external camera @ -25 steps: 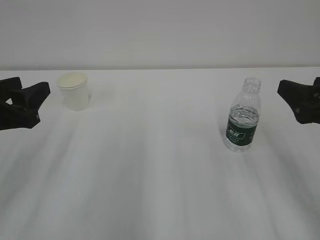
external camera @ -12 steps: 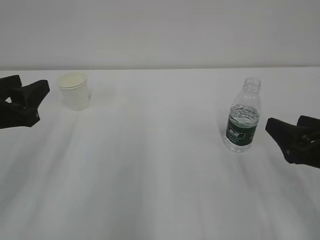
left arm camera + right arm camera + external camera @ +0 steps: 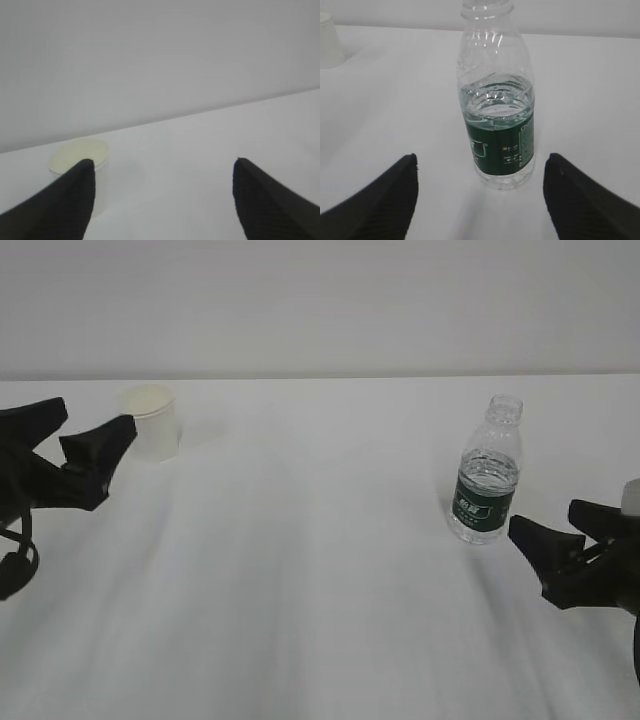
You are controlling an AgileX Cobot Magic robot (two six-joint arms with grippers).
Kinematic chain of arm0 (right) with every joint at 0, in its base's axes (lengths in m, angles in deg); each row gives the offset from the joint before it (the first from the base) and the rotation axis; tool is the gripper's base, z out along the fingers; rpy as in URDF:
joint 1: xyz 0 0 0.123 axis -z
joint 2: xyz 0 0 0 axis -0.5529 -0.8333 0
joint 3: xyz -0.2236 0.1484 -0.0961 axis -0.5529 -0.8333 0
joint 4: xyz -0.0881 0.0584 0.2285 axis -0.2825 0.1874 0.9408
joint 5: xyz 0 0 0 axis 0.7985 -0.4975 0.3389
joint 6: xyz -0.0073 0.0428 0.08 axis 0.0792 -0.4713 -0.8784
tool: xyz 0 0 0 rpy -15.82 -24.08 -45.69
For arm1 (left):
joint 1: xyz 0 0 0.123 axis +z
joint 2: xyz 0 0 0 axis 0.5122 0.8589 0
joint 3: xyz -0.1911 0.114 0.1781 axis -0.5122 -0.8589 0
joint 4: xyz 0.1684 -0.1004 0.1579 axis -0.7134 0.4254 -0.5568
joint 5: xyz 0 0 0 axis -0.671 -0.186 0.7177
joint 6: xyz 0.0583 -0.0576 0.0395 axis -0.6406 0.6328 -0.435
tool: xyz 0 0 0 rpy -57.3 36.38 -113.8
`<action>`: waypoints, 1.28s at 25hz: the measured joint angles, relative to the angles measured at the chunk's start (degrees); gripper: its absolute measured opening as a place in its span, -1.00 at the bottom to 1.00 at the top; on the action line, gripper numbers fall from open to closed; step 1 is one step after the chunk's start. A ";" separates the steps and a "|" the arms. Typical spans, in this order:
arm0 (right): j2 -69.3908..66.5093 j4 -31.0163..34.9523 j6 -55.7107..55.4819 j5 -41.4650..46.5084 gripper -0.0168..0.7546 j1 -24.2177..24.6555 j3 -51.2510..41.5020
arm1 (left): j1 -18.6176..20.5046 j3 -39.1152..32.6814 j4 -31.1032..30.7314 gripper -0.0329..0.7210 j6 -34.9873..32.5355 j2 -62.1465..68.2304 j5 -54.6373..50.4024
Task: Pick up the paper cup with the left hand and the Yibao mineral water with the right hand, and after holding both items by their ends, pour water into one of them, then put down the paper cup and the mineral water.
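While both claws gape empty, the left hand (image 3: 75,435) lined up left of the paper cup (image 3: 151,422) at the table's (image 3: 320,570) far edge, the right hand (image 3: 565,550) nearing the Yibao mineral water (image 3: 486,472), a glancing finger could topple either, though bare tabletop lies all around.
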 joint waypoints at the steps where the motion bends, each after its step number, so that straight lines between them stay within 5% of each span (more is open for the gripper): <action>1: -0.13 0.36 0.99 0.00 0.57 0.00 0.00 | 0.00 0.00 -0.78 0.78 0.00 0.88 0.01; 16: -6.15 0.34 2.55 -0.80 0.58 0.00 4.53 | 0.00 0.00 -1.03 0.79 0.00 2.14 0.89; 23: -14.29 -2.78 2.55 -0.91 0.82 0.00 7.25 | 0.00 0.00 -0.74 0.68 0.00 2.14 0.89; 32: -14.47 -3.21 2.21 -0.91 0.79 0.00 7.47 | 0.00 0.00 -0.74 0.66 0.00 2.14 0.89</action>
